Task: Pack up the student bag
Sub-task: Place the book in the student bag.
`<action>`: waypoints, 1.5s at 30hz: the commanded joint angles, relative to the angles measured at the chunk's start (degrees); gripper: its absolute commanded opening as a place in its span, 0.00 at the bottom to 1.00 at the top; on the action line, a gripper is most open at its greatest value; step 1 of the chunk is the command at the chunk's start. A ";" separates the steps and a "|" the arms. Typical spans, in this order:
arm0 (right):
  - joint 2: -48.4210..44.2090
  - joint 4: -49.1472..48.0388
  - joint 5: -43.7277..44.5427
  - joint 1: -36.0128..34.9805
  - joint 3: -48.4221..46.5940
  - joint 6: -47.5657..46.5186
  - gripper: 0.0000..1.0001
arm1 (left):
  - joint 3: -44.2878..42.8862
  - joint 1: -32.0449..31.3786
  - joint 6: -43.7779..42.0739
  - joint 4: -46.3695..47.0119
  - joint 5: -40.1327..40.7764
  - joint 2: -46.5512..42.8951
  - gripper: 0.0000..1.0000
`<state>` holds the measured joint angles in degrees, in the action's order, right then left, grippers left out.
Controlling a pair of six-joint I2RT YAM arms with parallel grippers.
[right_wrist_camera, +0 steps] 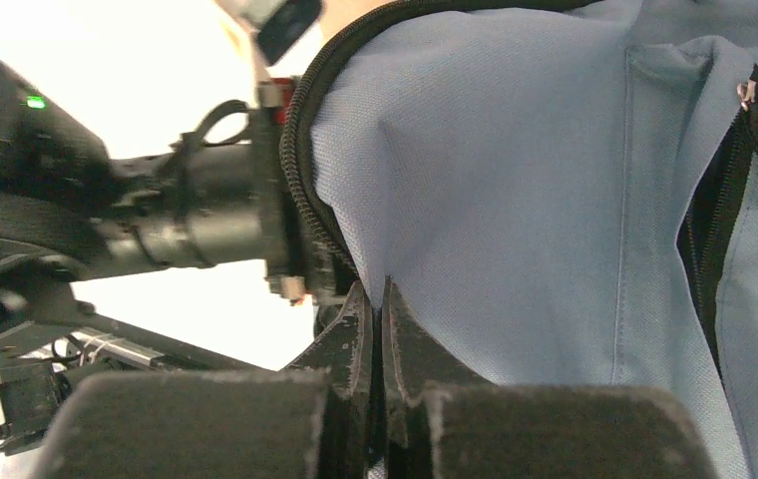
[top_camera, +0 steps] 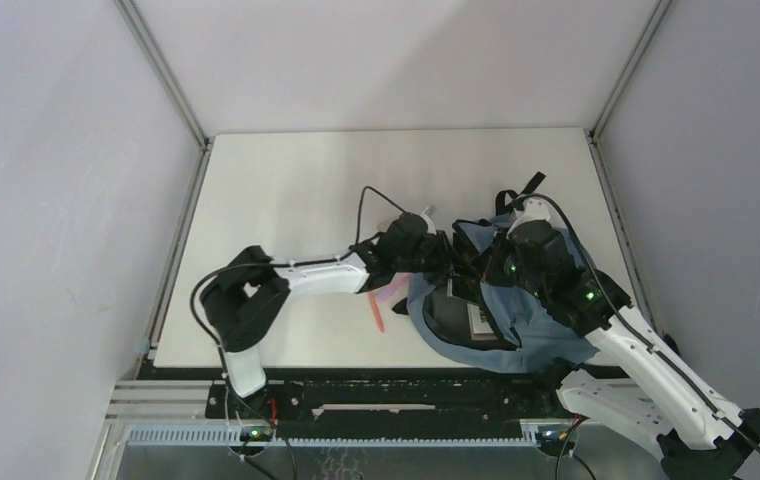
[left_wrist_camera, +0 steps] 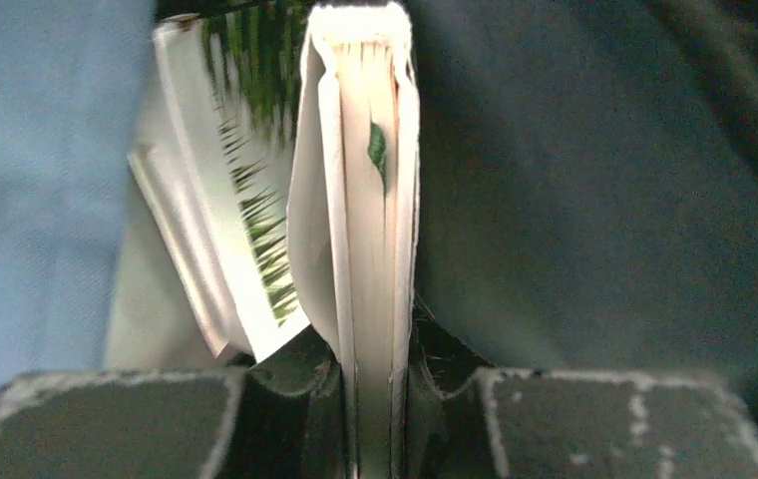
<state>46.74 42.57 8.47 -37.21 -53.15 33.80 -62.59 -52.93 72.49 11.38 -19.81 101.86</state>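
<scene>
The student bag (top_camera: 541, 325), dusty blue with black zipper trim, lies at the table's right with its mouth facing left. My left gripper (top_camera: 453, 262) reaches into that mouth. In the left wrist view my left gripper (left_wrist_camera: 373, 399) is shut on a thin white book (left_wrist_camera: 370, 200) held edge-on, inside the bag's dark lining (left_wrist_camera: 604, 200). A second book with a green leafy cover (left_wrist_camera: 245, 200) lies just to its left. My right gripper (right_wrist_camera: 377, 299) is shut on the bag's blue fabric (right_wrist_camera: 515, 200) right beside the zipper edge (right_wrist_camera: 305, 170), holding it up.
A pink pen-like item (top_camera: 381, 305) lies on the table left of the bag, under the left forearm. The bag's black straps (top_camera: 516, 195) stick out at its far side. A side pocket zipper (right_wrist_camera: 724, 200) gapes partly open. Grey walls enclose the table.
</scene>
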 commanded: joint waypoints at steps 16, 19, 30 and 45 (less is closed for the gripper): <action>-1.76 -6.96 -0.09 0.21 -0.38 3.25 0.00 | -7.81 -4.20 9.42 11.50 -0.25 11.54 0.45; -2.11 -6.50 0.46 0.28 -0.38 3.24 0.00 | -7.51 -4.20 8.35 9.74 -1.04 10.73 0.63; -2.20 -6.35 0.71 0.38 -0.38 2.96 0.00 | -14.64 -4.04 -4.72 -13.01 -1.26 7.84 0.94; -2.29 -4.61 1.72 1.51 -0.38 2.29 0.00 | -11.43 -2.91 -12.77 -21.07 5.59 2.48 0.88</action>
<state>45.52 40.62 9.39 -36.51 -53.12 36.27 -74.24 -56.58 64.79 -6.07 -17.91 109.71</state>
